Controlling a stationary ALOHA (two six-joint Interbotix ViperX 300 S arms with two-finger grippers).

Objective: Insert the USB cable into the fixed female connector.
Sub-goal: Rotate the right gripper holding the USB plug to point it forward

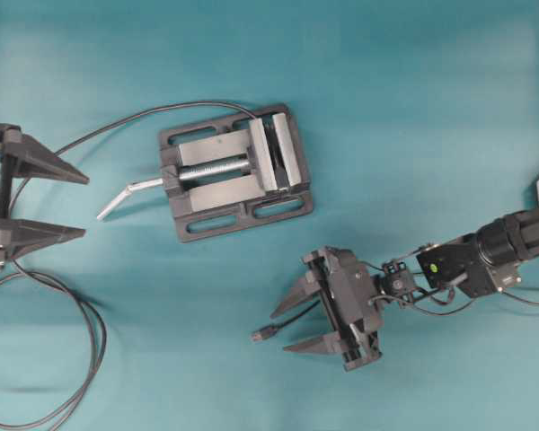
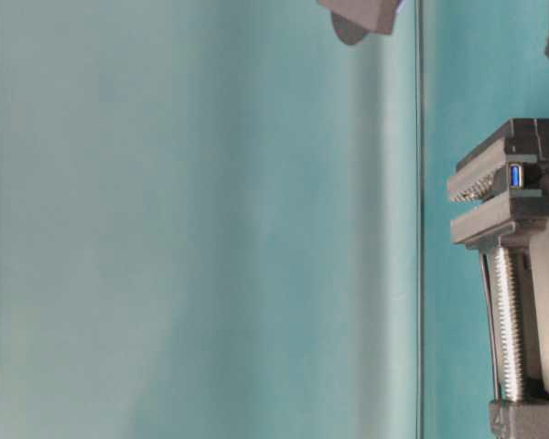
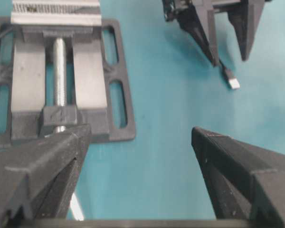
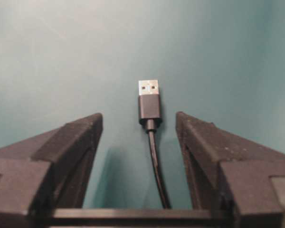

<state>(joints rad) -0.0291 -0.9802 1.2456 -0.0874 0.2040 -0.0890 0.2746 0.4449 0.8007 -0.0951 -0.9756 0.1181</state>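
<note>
- Teal matting covers the whole bench (image 1: 413, 108), with one grey metal bench vise (image 1: 236, 173) standing near its middle in the overhead view.
- One USB cable (image 1: 287, 321) lies on the teal surface below and right of the vise; its plug (image 4: 149, 103), black with a short silvery tip, points away from the right claw (image 1: 296, 316).
- Seen from the right wrist, the plug lies just ahead of the gap between the two dark fingers (image 4: 80, 137), and the thin cord runs back between them toward the wrist; neither finger touches it.
- Right claw: jaws spread apart, gripping nothing, straddling the cord from above.
- Left claw (image 1: 79, 206) sits at the left edge of the overhead view, well apart from the plug and left of the vise, jaws spread wide and gripping nothing.
- One fixed female connector (image 2: 516, 175) shows in the table-level view as a small dark socket with a blue insert, clamped between the vise jaws.
- One thicker dark cable (image 1: 117, 127) arcs from the vise's far side toward the left arm, and loops over the bench at lower left.
- Counted: two claws, one vise, one plug, one socket.
</note>
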